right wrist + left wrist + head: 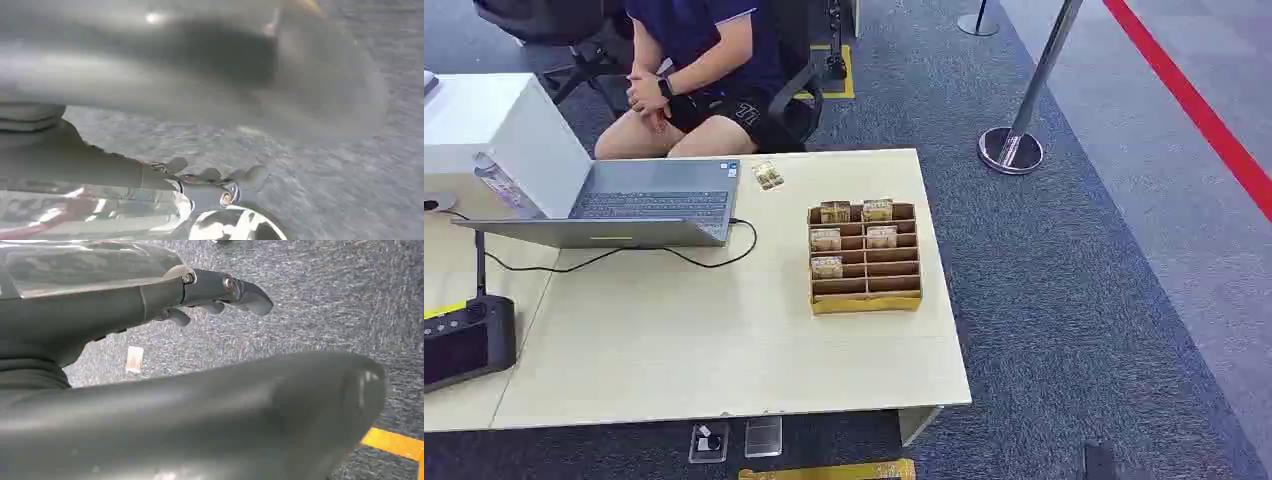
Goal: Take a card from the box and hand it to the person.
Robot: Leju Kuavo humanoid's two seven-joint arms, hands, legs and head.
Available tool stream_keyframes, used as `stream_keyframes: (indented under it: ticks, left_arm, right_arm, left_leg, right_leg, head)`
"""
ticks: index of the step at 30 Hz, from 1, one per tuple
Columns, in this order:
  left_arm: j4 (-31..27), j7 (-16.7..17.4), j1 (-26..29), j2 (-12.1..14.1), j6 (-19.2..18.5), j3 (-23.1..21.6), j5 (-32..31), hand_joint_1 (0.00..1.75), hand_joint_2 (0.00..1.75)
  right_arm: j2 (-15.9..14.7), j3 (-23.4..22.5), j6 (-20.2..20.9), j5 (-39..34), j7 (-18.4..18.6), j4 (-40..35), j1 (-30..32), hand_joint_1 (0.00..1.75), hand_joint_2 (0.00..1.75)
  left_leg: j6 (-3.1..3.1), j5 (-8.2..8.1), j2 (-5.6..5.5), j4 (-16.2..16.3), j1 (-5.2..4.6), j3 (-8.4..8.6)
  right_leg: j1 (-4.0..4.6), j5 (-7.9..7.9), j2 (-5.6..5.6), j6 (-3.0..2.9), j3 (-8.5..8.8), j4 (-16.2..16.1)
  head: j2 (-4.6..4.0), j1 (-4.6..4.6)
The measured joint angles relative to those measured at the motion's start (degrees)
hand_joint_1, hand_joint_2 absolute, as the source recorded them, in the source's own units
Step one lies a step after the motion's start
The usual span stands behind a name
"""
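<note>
Grey carpet [1064,300] surrounds a light wood bench [724,350]. On the bench's right part stands a brown slotted box [865,258]; cards [827,240] sit upright in its far compartments. One loose card [768,176] lies near the far edge, beside an open laptop [639,205]. A seated person [699,75] faces the bench's far side. Left hand [220,292]: over carpet, fingers extended and apart, holding nothing. Right hand [210,182]: over carpet, fingers extended, holding nothing.
</note>
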Motion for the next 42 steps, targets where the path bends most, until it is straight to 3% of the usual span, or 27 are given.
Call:
stream_keyframes:
  ticks: [2,4,6,12,19,26,42]
  left_arm:
    - [0.7,0.1,-0.8,-0.2,0.3,3.2,-2.6,0.00,0.00]
    - [1.3,0.3,-1.6,-0.4,0.8,6.6,-7.5,0.00,0.00]
    - [1.8,0.6,-2.1,-0.6,1.1,9.1,-9.6,0.00,0.00]
    - [2.5,1.1,-2.7,-0.9,1.6,12.7,-10.0,0.00,0.00]
    - [3.0,1.1,-2.9,-1.2,1.6,14.1,-10.3,0.00,0.00]
    - [3.2,1.1,-3.2,-1.4,1.7,14.4,-10.5,0.00,0.00]
    - [3.2,1.0,-3.3,-1.5,1.6,15.3,-10.9,0.00,0.00]
  right_arm:
    - [-1.7,-2.6,-0.5,0.2,-2.3,0.2,-2.7,0.00,0.00]
    - [-3.6,-5.3,-1.5,1.0,-7.6,0.3,-5.8,0.00,0.00]
    - [-5.5,-7.1,-1.9,1.6,-10.6,0.3,-8.8,0.00,0.00]
    - [-8.2,-8.3,-2.1,4.1,-13.8,0.4,-14.8,0.00,0.00]
    - [-9.3,-8.1,-1.0,6.0,-20.5,-0.4,-19.7,0.00,0.00]
    - [-8.6,-6.0,3.4,7.0,-25.3,-4.4,-23.0,0.00,0.00]
    - [-2.7,4.0,6.6,5.1,-26.3,-19.9,-23.5,0.00,0.00]
  left_leg:
    - [0.01,0.01,0.02,0.0,-0.06,0.01]
    - [0.06,0.05,0.04,0.0,-0.08,0.05]
    - [0.06,0.05,0.04,0.1,-0.08,0.06]
    - [0.06,0.05,0.04,0.1,-0.08,0.03]
    - [0.06,0.05,0.02,0.1,-0.08,0.00]
    - [0.07,0.06,0.02,0.1,-0.08,0.00]
    - [0.06,0.07,0.00,0.1,-0.08,-0.01]
  right_leg:
    - [-0.06,0.04,0.04,0.03,-0.03,0.0]
    - [-0.07,0.06,0.07,0.07,-0.01,0.0]
    - [-0.07,0.09,0.07,0.11,0.00,0.0]
    - [-0.07,0.10,0.07,0.11,-0.02,0.0]
    - [-0.07,0.10,0.06,0.11,-0.02,0.0]
    - [-0.07,0.10,0.05,0.11,-0.01,0.0]
    - [-0.07,0.10,0.04,0.11,-0.03,0.1]
  head:
    - [0.00,0.06]
    - [0.00,-0.11]
    - [0.00,0.09]
    - [0.00,0.00]
    - [0.00,0.02]
    - [0.00,0.04]
    - [0.00,0.04]
